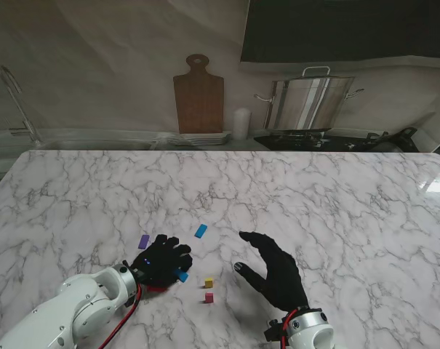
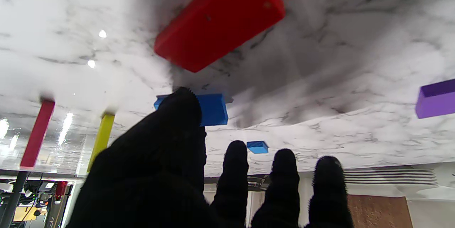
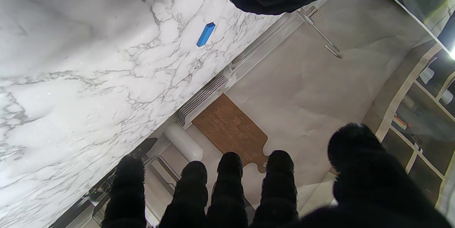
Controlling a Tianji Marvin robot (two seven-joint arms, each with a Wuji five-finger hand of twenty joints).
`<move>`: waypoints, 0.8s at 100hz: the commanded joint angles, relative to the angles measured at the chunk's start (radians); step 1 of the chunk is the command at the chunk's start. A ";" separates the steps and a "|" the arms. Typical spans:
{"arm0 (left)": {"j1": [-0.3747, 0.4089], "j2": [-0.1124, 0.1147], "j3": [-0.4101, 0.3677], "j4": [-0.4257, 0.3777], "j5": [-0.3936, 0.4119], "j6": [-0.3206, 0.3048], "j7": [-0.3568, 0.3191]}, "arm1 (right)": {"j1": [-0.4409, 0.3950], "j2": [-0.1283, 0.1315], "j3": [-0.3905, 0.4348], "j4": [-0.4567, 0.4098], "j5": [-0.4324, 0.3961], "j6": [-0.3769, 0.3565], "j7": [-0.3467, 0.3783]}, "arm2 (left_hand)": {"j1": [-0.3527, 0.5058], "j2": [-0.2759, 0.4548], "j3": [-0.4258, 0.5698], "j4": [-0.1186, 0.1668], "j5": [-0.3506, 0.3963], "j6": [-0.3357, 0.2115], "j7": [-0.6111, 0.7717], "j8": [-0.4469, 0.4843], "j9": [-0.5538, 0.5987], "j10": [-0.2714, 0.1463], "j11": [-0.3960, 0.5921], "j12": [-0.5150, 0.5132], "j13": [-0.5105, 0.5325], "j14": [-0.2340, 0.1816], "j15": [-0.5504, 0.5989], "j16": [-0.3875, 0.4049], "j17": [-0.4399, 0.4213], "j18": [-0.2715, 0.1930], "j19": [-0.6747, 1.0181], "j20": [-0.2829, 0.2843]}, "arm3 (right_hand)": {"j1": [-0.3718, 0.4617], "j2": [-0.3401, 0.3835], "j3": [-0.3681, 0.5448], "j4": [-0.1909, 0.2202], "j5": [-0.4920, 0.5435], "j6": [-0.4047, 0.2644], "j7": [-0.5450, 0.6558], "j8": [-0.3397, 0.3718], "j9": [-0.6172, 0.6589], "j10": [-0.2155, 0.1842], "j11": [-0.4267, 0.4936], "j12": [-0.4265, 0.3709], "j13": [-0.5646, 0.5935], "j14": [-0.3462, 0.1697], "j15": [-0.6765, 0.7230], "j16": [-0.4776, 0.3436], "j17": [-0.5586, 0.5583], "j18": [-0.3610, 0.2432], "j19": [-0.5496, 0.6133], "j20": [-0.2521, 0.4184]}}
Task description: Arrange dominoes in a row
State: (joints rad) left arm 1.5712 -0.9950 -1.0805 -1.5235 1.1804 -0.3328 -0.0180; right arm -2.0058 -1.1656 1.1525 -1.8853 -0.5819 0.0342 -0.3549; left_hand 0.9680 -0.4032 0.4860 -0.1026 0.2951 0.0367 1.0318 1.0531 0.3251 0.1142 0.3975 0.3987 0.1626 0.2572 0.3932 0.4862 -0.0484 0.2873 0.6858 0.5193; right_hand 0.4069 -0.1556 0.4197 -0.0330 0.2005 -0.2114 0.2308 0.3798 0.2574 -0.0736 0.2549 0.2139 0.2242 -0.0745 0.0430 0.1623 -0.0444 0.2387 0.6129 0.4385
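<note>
Several small dominoes lie on the marble table (image 1: 336, 196). My left hand (image 1: 161, 258) hovers palm down over a flat red domino (image 2: 218, 18), fingers spread. Its thumb tip (image 2: 179, 110) sits in front of a blue domino (image 2: 215, 109) (image 1: 180, 275); I cannot tell if they touch. A purple domino (image 1: 143, 241) lies to its left and a second blue domino (image 1: 201, 231) (image 3: 206, 34) lies farther from me. A yellow domino (image 1: 209, 282) and a pink domino (image 1: 209, 297) stand upright between the hands. My right hand (image 1: 274, 269) is open and holds nothing.
Behind the table's far edge, a wooden cutting board (image 1: 198, 94) leans on the wall beside a white cylinder (image 1: 240, 123) and a steel pot (image 1: 310, 102). A tap (image 1: 16, 102) stands at the far left.
</note>
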 commanded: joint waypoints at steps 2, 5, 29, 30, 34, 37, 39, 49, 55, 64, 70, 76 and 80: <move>0.005 -0.002 0.005 0.015 -0.003 -0.001 -0.021 | -0.006 0.000 0.000 -0.004 0.002 0.002 0.004 | 0.045 -0.042 0.005 -0.008 0.021 -0.047 0.135 0.071 0.064 -0.015 0.037 0.026 0.036 0.004 0.010 0.018 -0.005 -0.003 0.031 -0.009 | 0.025 0.032 -0.023 0.025 -0.034 -0.022 0.005 0.023 -0.029 -0.010 0.006 0.004 -0.008 -0.026 -0.019 -0.016 0.004 -0.029 0.016 0.017; 0.004 -0.002 0.005 0.016 -0.005 -0.002 -0.021 | -0.006 0.000 0.000 -0.005 0.002 0.002 0.004 | 0.047 -0.044 0.010 -0.009 0.029 -0.053 0.142 0.082 0.109 -0.022 0.059 0.037 0.060 0.000 0.018 0.021 0.003 -0.001 0.036 -0.008 | 0.025 0.032 -0.024 0.025 -0.034 -0.022 0.005 0.023 -0.028 -0.011 0.007 0.004 -0.007 -0.026 -0.019 -0.016 0.004 -0.028 0.016 0.017; 0.004 -0.004 0.007 0.019 -0.023 -0.005 -0.026 | -0.006 0.001 0.000 -0.004 0.004 0.002 0.007 | 0.096 -0.078 -0.010 -0.010 0.074 -0.082 0.162 0.108 0.530 -0.111 0.049 0.402 0.295 -0.045 0.112 0.089 0.074 0.003 0.148 0.006 | 0.028 0.033 -0.025 0.026 -0.033 -0.021 0.006 0.025 -0.026 -0.012 0.008 0.005 -0.005 -0.025 -0.018 -0.014 0.005 -0.028 0.019 0.022; 0.004 -0.004 0.007 0.019 -0.024 -0.005 -0.026 | -0.006 0.001 0.000 -0.004 0.004 0.002 0.007 | 0.097 -0.079 -0.010 -0.009 0.075 -0.082 0.163 0.108 0.538 -0.113 0.053 0.407 0.300 -0.047 0.114 0.090 0.075 0.003 0.149 0.007 | 0.029 0.033 -0.025 0.026 -0.032 -0.021 0.006 0.025 -0.027 -0.010 0.008 0.005 -0.006 -0.024 -0.018 -0.014 0.005 -0.028 0.019 0.022; 0.004 -0.005 0.007 0.019 -0.028 -0.004 -0.026 | -0.006 0.001 0.000 -0.004 0.004 0.002 0.008 | 0.101 -0.084 -0.005 -0.007 0.078 -0.088 0.164 0.108 0.561 -0.114 0.082 0.423 0.314 -0.050 0.123 0.095 0.079 0.003 0.157 0.009 | 0.029 0.033 -0.025 0.026 -0.033 -0.021 0.006 0.025 -0.026 -0.011 0.008 0.005 -0.005 -0.024 -0.018 -0.014 0.005 -0.028 0.019 0.023; 0.004 -0.005 0.007 0.020 -0.030 -0.003 -0.026 | -0.006 0.001 0.000 -0.004 0.004 0.002 0.008 | 0.094 -0.090 0.008 -0.011 0.081 -0.093 0.164 0.107 0.568 -0.114 0.113 0.409 0.322 -0.052 0.128 0.101 0.080 0.003 0.163 0.006 | 0.029 0.033 -0.025 0.026 -0.033 -0.021 0.006 0.025 -0.026 -0.011 0.008 0.005 -0.005 -0.024 -0.018 -0.014 0.005 -0.028 0.019 0.023; 0.004 -0.005 0.007 0.020 -0.030 -0.003 -0.025 | -0.006 0.001 0.000 -0.004 0.004 0.002 0.008 | 0.089 -0.094 0.015 -0.014 0.082 -0.095 0.164 0.107 0.570 -0.115 0.130 0.396 0.327 -0.054 0.131 0.104 0.080 0.003 0.165 0.004 | 0.030 0.033 -0.025 0.026 -0.033 -0.021 0.006 0.025 -0.026 -0.011 0.008 0.005 -0.005 -0.024 -0.017 -0.014 0.006 -0.029 0.020 0.023; 0.007 -0.005 0.003 0.017 -0.031 -0.003 -0.029 | -0.005 0.001 0.000 -0.004 0.004 0.003 0.009 | 0.090 -0.098 0.016 -0.021 0.063 -0.094 0.108 0.063 0.581 -0.127 0.143 0.378 0.333 -0.054 0.130 0.105 0.078 0.004 0.165 0.001 | 0.030 0.033 -0.026 0.026 -0.032 -0.021 0.006 0.026 -0.026 -0.010 0.008 0.005 -0.005 -0.024 -0.018 -0.013 0.006 -0.029 0.020 0.025; 0.008 -0.005 0.001 0.016 -0.029 -0.003 -0.028 | -0.005 0.001 0.000 -0.004 0.005 0.003 0.009 | 0.088 -0.099 0.016 -0.021 0.046 -0.087 0.057 0.024 0.580 -0.134 0.150 0.369 0.333 -0.056 0.128 0.104 0.078 0.004 0.164 0.000 | 0.031 0.033 -0.027 0.026 -0.032 -0.021 0.006 0.026 -0.026 -0.011 0.008 0.005 -0.005 -0.024 -0.018 -0.013 0.006 -0.029 0.021 0.025; 0.009 -0.005 -0.002 0.014 -0.030 -0.003 -0.028 | -0.005 0.001 0.000 -0.004 0.006 0.003 0.011 | 0.086 -0.101 0.020 -0.021 0.025 -0.071 -0.003 -0.016 0.574 -0.140 0.160 0.363 0.330 -0.058 0.125 0.104 0.076 0.002 0.161 -0.003 | 0.032 0.034 -0.027 0.026 -0.032 -0.021 0.006 0.026 -0.026 -0.010 0.008 0.005 -0.005 -0.025 -0.018 -0.013 0.005 -0.029 0.020 0.026; 0.009 -0.006 -0.002 0.014 -0.029 -0.003 -0.027 | -0.005 0.001 0.000 -0.004 0.006 0.002 0.012 | 0.084 -0.101 0.021 -0.021 0.011 -0.065 -0.024 -0.028 0.571 -0.147 0.164 0.362 0.329 -0.060 0.125 0.105 0.075 0.002 0.160 -0.004 | 0.032 0.034 -0.027 0.026 -0.033 -0.021 0.006 0.026 -0.027 -0.011 0.008 0.005 -0.005 -0.024 -0.018 -0.013 0.006 -0.029 0.020 0.026; 0.009 -0.006 -0.001 0.016 -0.028 -0.003 -0.022 | -0.004 0.001 -0.001 -0.003 0.005 0.002 0.012 | 0.083 -0.102 0.025 -0.021 -0.004 -0.054 -0.075 -0.058 0.567 -0.159 0.173 0.358 0.328 -0.062 0.125 0.105 0.076 -0.001 0.159 -0.005 | 0.033 0.035 -0.028 0.026 -0.032 -0.021 0.007 0.027 -0.027 -0.012 0.008 0.005 -0.005 -0.025 -0.018 -0.013 0.006 -0.029 0.020 0.027; 0.009 -0.006 -0.002 0.015 -0.029 -0.003 -0.022 | -0.004 0.001 -0.001 -0.003 0.005 0.002 0.012 | 0.080 -0.105 0.029 -0.021 -0.007 -0.037 -0.122 -0.088 0.562 -0.166 0.182 0.351 0.326 -0.063 0.124 0.106 0.075 -0.001 0.158 -0.006 | 0.033 0.034 -0.028 0.027 -0.032 -0.022 0.007 0.027 -0.027 -0.011 0.008 0.005 -0.005 -0.025 -0.018 -0.013 0.006 -0.029 0.020 0.027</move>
State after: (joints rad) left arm 1.5686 -1.0018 -1.0891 -1.5251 1.1479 -0.3351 -0.0208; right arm -2.0057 -1.1647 1.1525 -1.8859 -0.5771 0.0342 -0.3451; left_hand 1.0188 -0.4568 0.4852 -0.1075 0.3310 -0.0142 0.9857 1.0235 0.8455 -0.0117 0.5694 0.7992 0.4873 0.2093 0.5097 0.5780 0.0320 0.2848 0.8253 0.5193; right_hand 0.4175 -0.1553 0.4111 -0.0328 0.2005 -0.2114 0.2308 0.3899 0.2574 -0.0736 0.2549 0.2140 0.2244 -0.0745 0.0429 0.1623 -0.0356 0.2387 0.6234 0.4502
